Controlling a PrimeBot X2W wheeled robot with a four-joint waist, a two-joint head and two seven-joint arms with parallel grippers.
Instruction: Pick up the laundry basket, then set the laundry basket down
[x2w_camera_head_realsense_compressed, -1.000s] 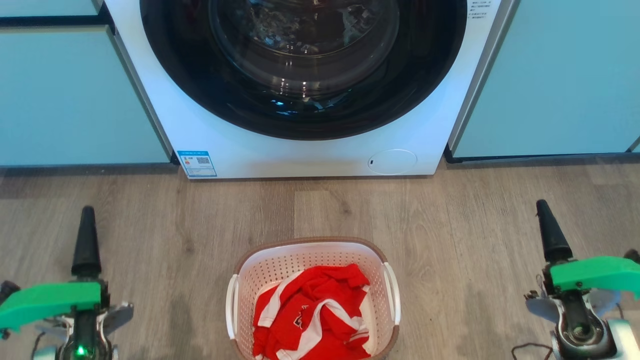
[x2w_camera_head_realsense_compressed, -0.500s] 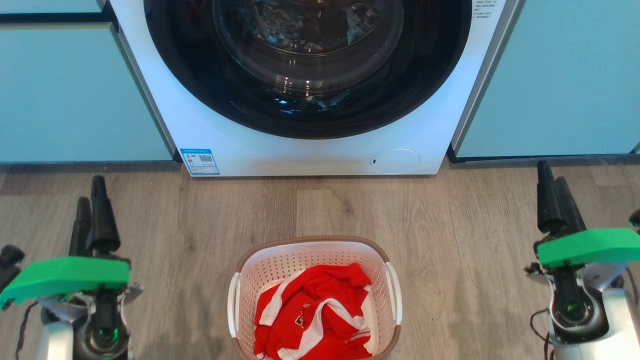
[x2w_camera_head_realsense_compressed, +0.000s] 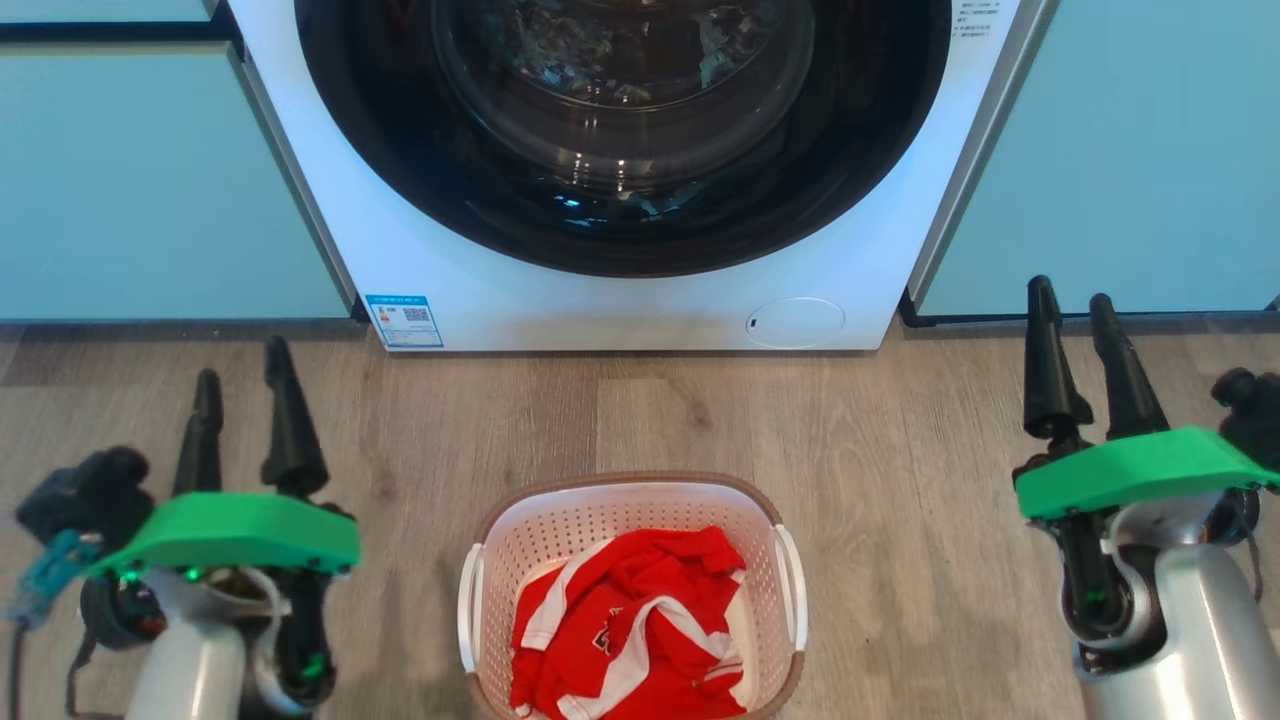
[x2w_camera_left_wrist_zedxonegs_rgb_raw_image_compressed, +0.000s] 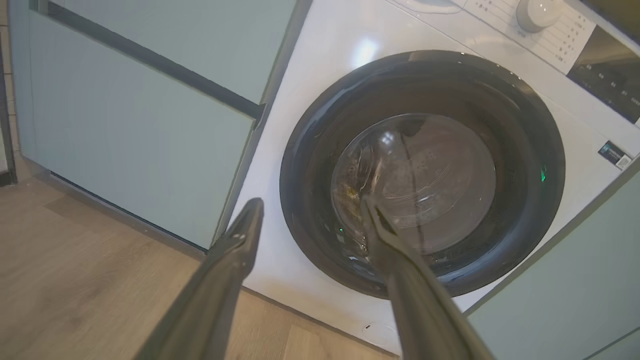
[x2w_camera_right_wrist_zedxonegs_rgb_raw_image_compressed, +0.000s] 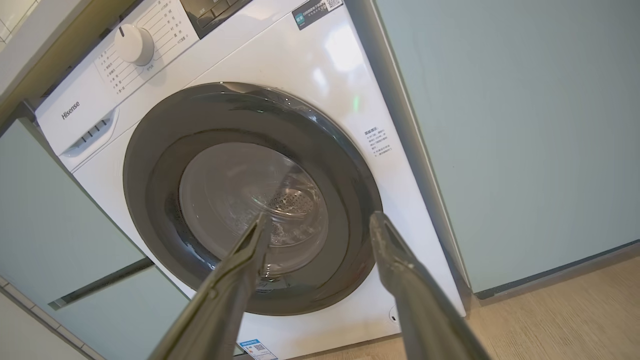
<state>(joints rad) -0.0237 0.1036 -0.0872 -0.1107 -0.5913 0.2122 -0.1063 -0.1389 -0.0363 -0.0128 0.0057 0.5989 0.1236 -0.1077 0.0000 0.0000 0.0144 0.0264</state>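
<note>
Resting upright on the grey-brown wood-plank floor (x2w_camera_head_realsense_compressed: 900, 430), the white perforated plastic laundry basket (x2w_camera_head_realsense_compressed: 560, 530), with its brown woven-look rim, stands before the white front-loading washing machine (x2w_camera_head_realsense_compressed: 620, 310). A crumpled red-and-white garment (x2w_camera_head_realsense_compressed: 625, 620) lies inside it. The left gripper (x2w_camera_head_realsense_compressed: 241, 360) is well left of the basket, fingers parted and empty. The right gripper (x2w_camera_head_realsense_compressed: 1070, 290) is well right of it, fingers parted and empty.

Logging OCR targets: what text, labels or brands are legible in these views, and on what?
"Hisense": washer's control panel.
Dial markings: too small.
Blue QR sticker, low on the washer's front: too small.
Upper-corner sticker: too small.
Door-side sticker: blurred.
Red shirt lettering, in the laundry basket: creased, unreadable.
</note>
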